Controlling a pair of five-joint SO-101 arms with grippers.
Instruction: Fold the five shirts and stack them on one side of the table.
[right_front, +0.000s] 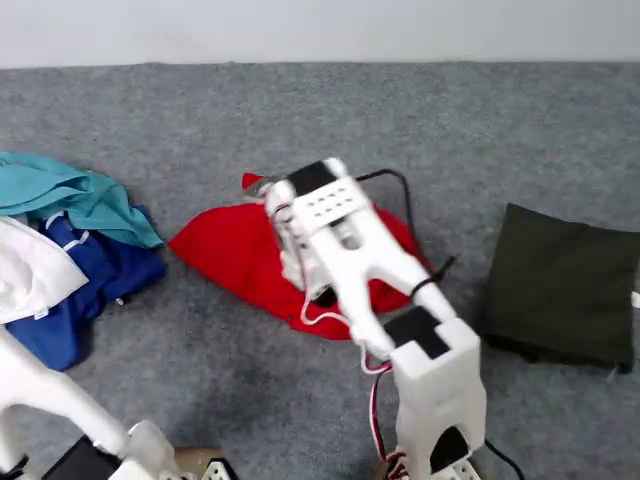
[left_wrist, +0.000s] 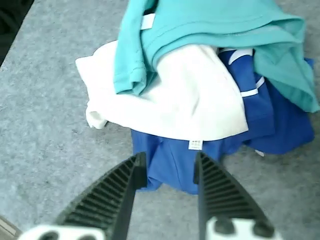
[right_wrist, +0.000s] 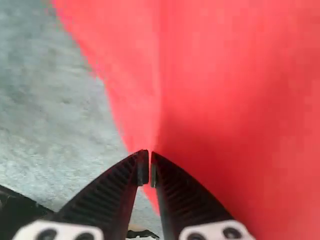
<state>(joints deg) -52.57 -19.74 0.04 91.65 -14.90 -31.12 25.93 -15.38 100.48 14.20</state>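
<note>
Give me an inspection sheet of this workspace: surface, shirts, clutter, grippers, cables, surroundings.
Surface: grey table, bare between the shirts.
Job's things: red shirt crumpled at centre; dark shirt folded on one side; teal shirt, white shirt and blue shirt piled unfolded on the other.
Clutter: nothing seen.
Grippers: left gripper open, over the blue shirt's edge; right gripper shut on the red shirt.
Cables: black cable over the red shirt.
Surroundings: pale wall behind the table.

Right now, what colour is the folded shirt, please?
Folded shirt: dark olive, best in high view.
</note>
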